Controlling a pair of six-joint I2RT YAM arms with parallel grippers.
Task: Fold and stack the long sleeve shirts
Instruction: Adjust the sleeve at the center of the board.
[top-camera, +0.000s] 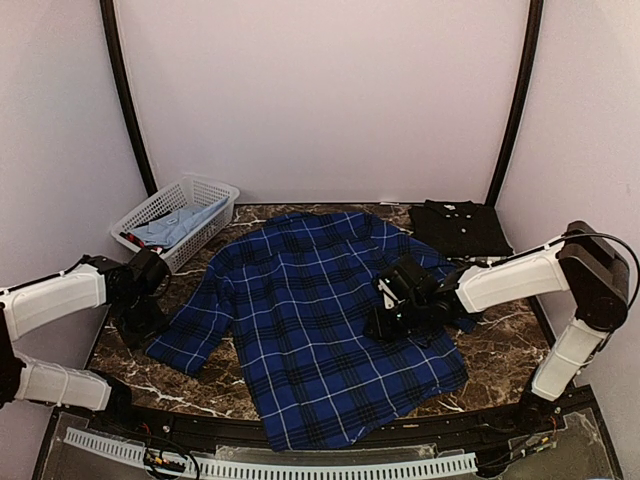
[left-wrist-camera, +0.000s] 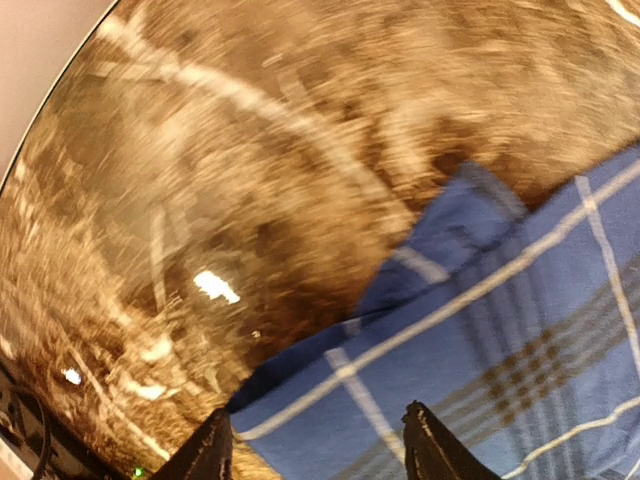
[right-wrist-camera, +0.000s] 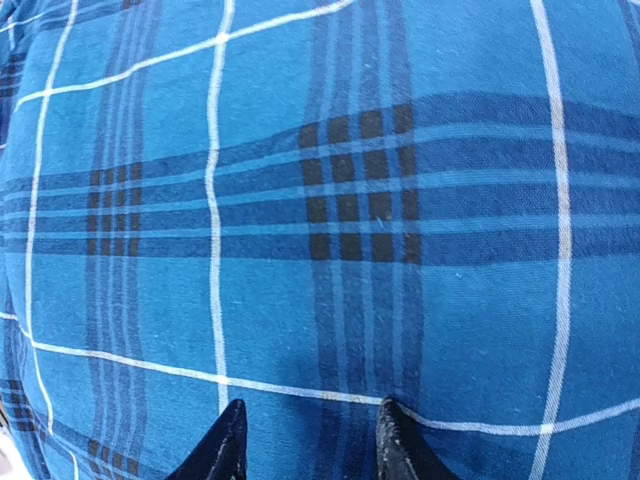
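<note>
Spread open across the table (top-camera: 500, 350): plaid shirt (top-camera: 320, 320); black shirt (top-camera: 462, 228) folded at far right corner; left gripper (left-wrist-camera: 320, 450) parted over the sleeve edge, right gripper (right-wrist-camera: 308, 445) parted above the shirt's body, both grasping nothing; likely to bunch or skew the fold if closed shallow on one layer, or pulled unevenly.

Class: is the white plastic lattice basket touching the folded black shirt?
Apart. Top view: white lattice basket back left, folded black shirt back right, blue plaid shirt spread between.
</note>
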